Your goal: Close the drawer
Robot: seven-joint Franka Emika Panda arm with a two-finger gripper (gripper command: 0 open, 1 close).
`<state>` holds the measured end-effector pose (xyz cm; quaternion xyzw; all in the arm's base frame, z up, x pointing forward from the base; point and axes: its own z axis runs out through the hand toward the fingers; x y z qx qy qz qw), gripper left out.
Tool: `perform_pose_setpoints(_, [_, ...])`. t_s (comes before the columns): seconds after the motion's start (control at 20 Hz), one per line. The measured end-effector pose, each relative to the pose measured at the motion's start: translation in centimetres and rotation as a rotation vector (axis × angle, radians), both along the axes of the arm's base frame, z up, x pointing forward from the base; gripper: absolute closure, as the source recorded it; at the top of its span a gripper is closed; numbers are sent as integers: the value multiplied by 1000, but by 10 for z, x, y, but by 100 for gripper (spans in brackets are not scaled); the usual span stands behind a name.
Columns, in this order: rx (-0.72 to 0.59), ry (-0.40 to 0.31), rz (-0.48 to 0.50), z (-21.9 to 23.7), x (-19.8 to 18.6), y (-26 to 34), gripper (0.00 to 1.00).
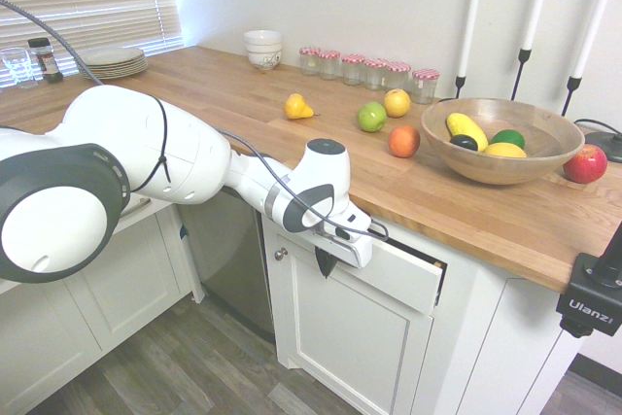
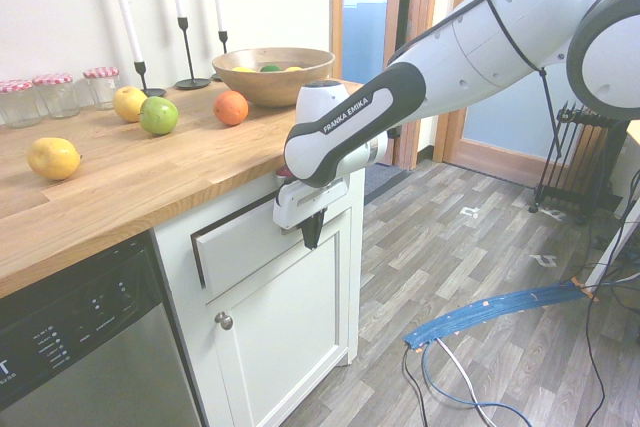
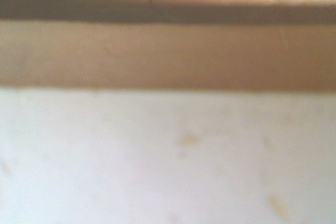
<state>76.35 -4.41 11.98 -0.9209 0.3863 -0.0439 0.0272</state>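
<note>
1. Drawer point(image 2: 245, 237) with a flat white front panel, set just under the edge of the light wooden butcher-block countertop point(image 2: 120, 182), stands slightly ajar; a dark gap shows along its top and left edges in the second exterior view.
2. Gripper point(image 2: 312, 234) of the white robot arm points straight down against the drawer front, its dark fingers pressed together with nothing between them.
3. In the wrist view, blurred, a white surface fills the lower part with a tan wooden band beyond it.
4. Below the drawer sits a white panelled cabinet door point(image 2: 280, 332) with a small round silver knob point(image 2: 224, 320).
5. At 9 o'clock of that door in the second exterior view is a stainless dishwasher point(image 2: 85, 352).
6. On the countertop, at 12 o'clock of the drawer in the first exterior view, rest an orange point(image 1: 403, 141), a green apple point(image 1: 371, 117) and a round wooden bowl point(image 1: 496, 157) of fruit.
</note>
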Motion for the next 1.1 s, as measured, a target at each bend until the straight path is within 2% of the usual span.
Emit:
perform_pose_setpoints(0.1, [-1,0,2,0,0,1,100])
perform_pose_setpoints(0.15, [-3,1,4,1,0,2,0])
perform_pose_setpoints(0.3, [-9,-2,-5,9,-4,4,0])
perform_pose_setpoints(0.6, [-9,30,-47,23,-38,-12,0])
perform_pose_setpoints(1.1, [9,129,-61,39,-129,-3,0])
